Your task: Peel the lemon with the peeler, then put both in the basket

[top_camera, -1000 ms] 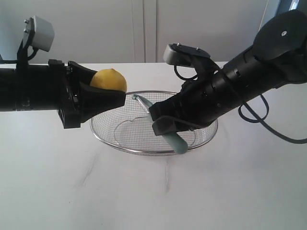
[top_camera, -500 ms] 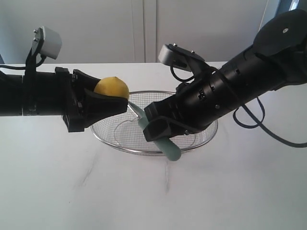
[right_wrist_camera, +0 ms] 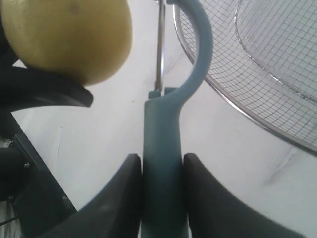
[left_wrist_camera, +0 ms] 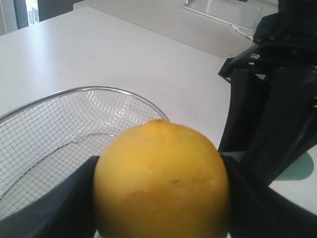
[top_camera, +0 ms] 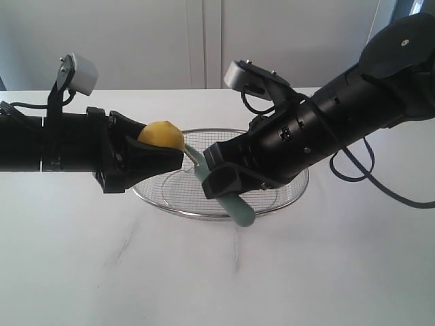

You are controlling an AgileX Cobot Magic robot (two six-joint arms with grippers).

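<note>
Exterior view is showing the left gripper (top_camera: 168,144) clamping the small round yellow lemon (top_camera: 162,133) between its black fingers, holding it in the air over the left edge of the large shallow silver wire-mesh basket (top_camera: 289,195). The right gripper (top_camera: 228,180) is squeezing the pale teal handle of the slim peeler (top_camera: 239,209), which is pointing up toward the lemon. In the right wrist view the silver blade head (right_wrist_camera: 160,44) is sitting just beside the fruit, apparently not touching it. The skin is looking whole in every view, with no peel strips showing, so I am judging the peeling as barely begun, if at all. Stripping the lemon and placing both things in the basket are remaining.
</note>
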